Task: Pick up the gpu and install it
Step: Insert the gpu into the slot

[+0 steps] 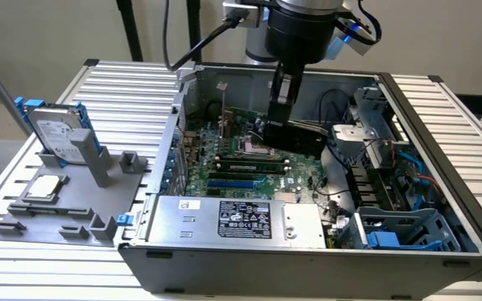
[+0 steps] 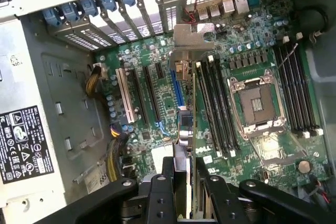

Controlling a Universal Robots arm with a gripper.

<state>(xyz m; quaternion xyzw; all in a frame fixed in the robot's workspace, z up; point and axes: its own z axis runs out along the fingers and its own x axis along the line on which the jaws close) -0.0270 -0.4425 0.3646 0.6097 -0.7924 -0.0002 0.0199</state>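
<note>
My gripper (image 1: 276, 124) is down inside the open computer case (image 1: 442, 188) and shut on the gpu (image 1: 298, 140), which looks dark there. In the wrist view the gpu (image 2: 185, 124) shows edge-on between my fingers (image 2: 167, 184). Its silver bracket (image 2: 192, 38) points toward the case's rear slot openings. The card hangs over the green motherboard (image 2: 157, 56), beside the blue expansion slot (image 2: 177, 90) and the black memory slots (image 2: 215, 103). Whether its edge touches a slot I cannot tell.
The empty CPU socket (image 2: 257, 103) lies beside the memory slots. The power supply (image 1: 236, 219) fills the case's near side, and drive cages and cables (image 1: 391, 163) fill the exterior view's right. On a grey fixture (image 1: 65, 207) outside stand a hard drive with blue rails (image 1: 57, 132) and a CPU chip (image 1: 44, 187).
</note>
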